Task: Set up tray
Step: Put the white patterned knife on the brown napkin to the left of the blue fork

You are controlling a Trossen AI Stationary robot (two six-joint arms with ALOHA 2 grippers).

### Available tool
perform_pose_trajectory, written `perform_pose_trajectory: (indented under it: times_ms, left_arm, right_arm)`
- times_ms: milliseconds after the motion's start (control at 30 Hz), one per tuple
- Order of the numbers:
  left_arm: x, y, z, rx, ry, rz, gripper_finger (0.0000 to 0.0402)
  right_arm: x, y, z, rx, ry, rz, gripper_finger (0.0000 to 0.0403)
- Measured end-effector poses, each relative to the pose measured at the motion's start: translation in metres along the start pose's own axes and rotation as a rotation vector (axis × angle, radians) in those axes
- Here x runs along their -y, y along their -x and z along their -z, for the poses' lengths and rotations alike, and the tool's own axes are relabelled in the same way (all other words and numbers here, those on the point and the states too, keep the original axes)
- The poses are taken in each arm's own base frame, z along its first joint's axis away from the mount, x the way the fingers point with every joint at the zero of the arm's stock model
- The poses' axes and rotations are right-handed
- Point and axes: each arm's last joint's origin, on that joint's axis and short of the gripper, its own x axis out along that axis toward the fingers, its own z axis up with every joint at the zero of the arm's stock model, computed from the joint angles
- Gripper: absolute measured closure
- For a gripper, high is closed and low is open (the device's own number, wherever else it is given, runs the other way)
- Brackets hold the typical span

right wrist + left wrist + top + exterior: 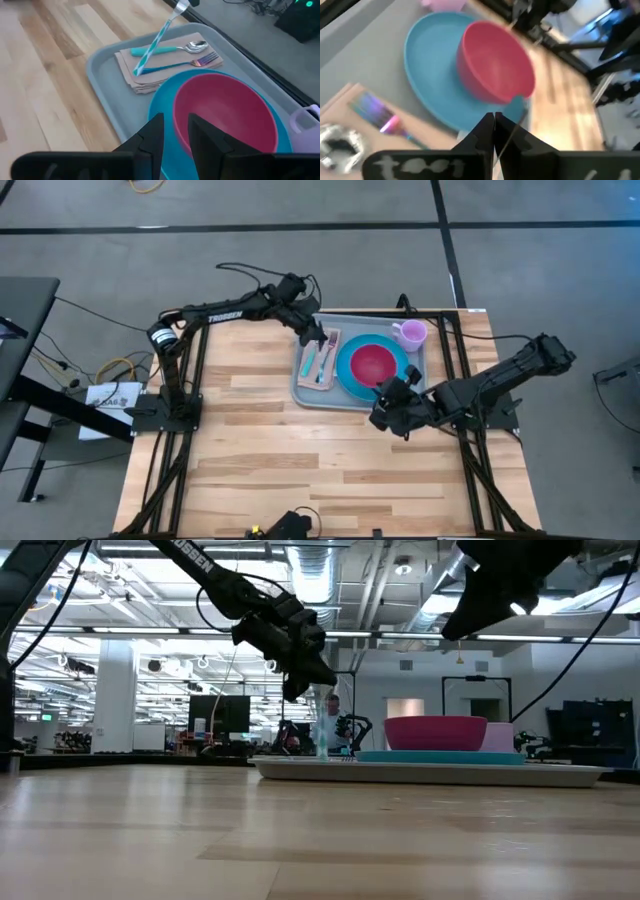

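At the wooden desk's far edge, a little right of its middle, the grey-blue tray (305,392) lies flat, its long side running across the desk, and everything else sits inside its low rim. A round blue plate (350,370) fills the middle of the tray and carries a pink-red bowl (373,364), which stands upright. A pale lilac cup (410,334) stands in the tray's far right corner, just beside the plate. On the tray's left part lies a folded tan napkin (130,60), with a teal-handled spoon (170,49) and a fork (185,63) with iridescent tines resting on it side by side. The left hand (318,338) hangs over the napkin, clenched tight on the metal end of a thin teal-striped utensil (155,42), which slants down with its handle end at the napkin's edge; whether it touches the cloth cannot be told. The right hand (175,122) is poised above the near edge of the tray, beside the plate and bowl and well clear of them in the level view, its 2 fingers parted and grasping nothing
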Motion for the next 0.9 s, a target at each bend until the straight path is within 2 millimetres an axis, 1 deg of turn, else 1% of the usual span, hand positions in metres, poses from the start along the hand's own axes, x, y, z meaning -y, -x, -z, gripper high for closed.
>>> perform_pose_trajectory:
  times_ms: [233,433,567,700,767,900]
  left_arm:
    - [-0.006,0.003,0.01,-0.094,-0.047,-0.136,0.0401]
    - [-0.006,0.003,0.006,-0.065,-0.105,-0.147,0.0401]
    - [-0.008,0.003,0.006,-0.067,-0.131,-0.212,0.0401]
    - [-0.011,-0.004,0.006,-0.054,-0.138,-0.219,0.0401]
    - [-0.014,-0.013,0.006,-0.042,-0.15,-0.206,0.0401]
    - [-0.018,-0.022,0.007,-0.021,-0.146,-0.249,0.0396]
  right_arm:
    - [-0.002,-0.002,0.001,-0.003,-0.006,-0.004,0.0322]
    - [-0.002,-0.002,0.0,-0.002,-0.03,-0.005,0.0322]
    - [-0.002,-0.002,0.0,-0.001,-0.03,-0.005,0.0322]
    - [-0.002,-0.002,0.0,-0.001,-0.024,-0.005,0.0322]
    - [-0.002,-0.002,0.0,-0.002,-0.023,-0.003,0.0322]
    - [-0.002,-0.002,0.001,-0.004,-0.018,0.001,0.0322]
